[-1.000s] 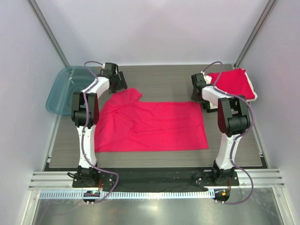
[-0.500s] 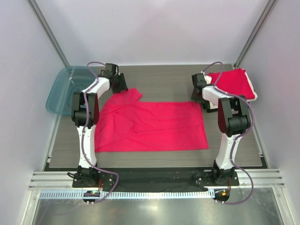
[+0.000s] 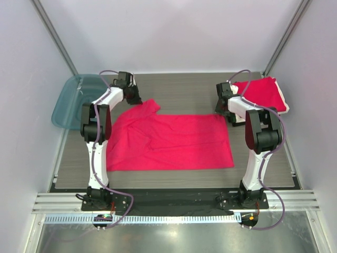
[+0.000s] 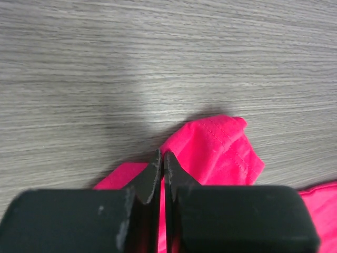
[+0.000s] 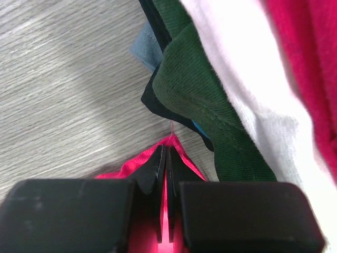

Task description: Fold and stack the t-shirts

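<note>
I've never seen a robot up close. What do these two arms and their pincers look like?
Both the left arm and right arm have slim white links joined by chunky black joint housings. A greyish-purple cable loops along the outside of each. Each ends in a boxy black block with two black wedge-shaped fingers tapering to thin tips, lightly scuffed. I can read no markings.

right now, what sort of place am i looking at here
Probably a robot lab test cell, not a home: plain pale walls and metal corner posts box in a wood-grain table, the left arm and right arm bolt to an aluminium rail, and a crimson t-shirt lies spread out.
</note>
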Tool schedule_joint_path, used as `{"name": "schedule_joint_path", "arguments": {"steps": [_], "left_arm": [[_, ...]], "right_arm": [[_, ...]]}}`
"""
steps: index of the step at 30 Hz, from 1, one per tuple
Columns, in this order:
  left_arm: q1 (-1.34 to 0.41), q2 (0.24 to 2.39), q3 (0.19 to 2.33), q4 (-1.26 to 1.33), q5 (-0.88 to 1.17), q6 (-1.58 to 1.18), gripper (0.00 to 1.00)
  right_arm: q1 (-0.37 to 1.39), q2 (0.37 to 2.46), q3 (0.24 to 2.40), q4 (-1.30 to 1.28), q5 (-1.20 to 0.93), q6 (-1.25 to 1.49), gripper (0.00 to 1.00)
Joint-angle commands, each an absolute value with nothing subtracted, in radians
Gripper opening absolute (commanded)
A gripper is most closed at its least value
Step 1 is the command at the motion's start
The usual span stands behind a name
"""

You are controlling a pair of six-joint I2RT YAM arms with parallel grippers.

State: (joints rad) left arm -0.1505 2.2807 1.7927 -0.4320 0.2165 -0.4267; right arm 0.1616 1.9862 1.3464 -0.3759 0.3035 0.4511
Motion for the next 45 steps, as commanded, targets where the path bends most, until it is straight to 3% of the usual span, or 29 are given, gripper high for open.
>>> {"name": "schedule_joint_path", "arguments": {"steps": [1, 5, 12, 13, 16, 21, 27, 29, 35, 38, 45], "left_arm": [[-0.152, 2.278, 1.812, -0.434, 0.256, -0.425, 0.0], [-0.146, 2.201, 1.732, -0.341, 0.219, -0.469, 0.0], [-0.129, 2.131, 1.703, -0.295, 0.164, -0.548, 0.0], [-0.127, 2.122, 1.704, -0.295, 0.163, -0.546, 0.0], [-0.121, 2.115, 1.704, -0.299, 0.166, -0.542, 0.0], [-0.12, 2.111, 1.695, -0.302, 0.176, -0.538, 0.0], [-0.118, 2.109, 1.683, -0.288, 0.201, -0.538, 0.0], [-0.12, 2.115, 1.684, -0.287, 0.199, -0.535, 0.0], [-0.118, 2.146, 1.712, -0.288, 0.189, -0.529, 0.0], [-0.12, 2.177, 1.764, -0.293, 0.187, -0.543, 0.0], [-0.103, 2.221, 1.871, -0.336, 0.193, -0.557, 0.0]], "right_arm": [[0.158, 1.925, 1.362, -0.388, 0.288, 0.459, 0.09], [0.158, 1.91, 1.367, -0.388, 0.282, 0.46, 0.16], [0.187, 1.907, 1.394, -0.387, 0.291, 0.445, 0.18], [0.19, 1.907, 1.394, -0.388, 0.31, 0.439, 0.31], [0.192, 1.907, 1.387, -0.393, 0.365, 0.437, 0.43], [0.192, 1.911, 1.374, -0.406, 0.393, 0.448, 0.51], [0.186, 1.948, 1.376, -0.413, 0.385, 0.451, 0.51], [0.186, 1.976, 1.388, -0.413, 0.376, 0.453, 0.48], [0.186, 2.01, 1.439, -0.419, 0.362, 0.457, 0.22], [0.184, 2.006, 1.462, -0.422, 0.345, 0.462, 0.03], [0.172, 2.0, 1.522, -0.433, 0.325, 0.46, 0.01]]}}
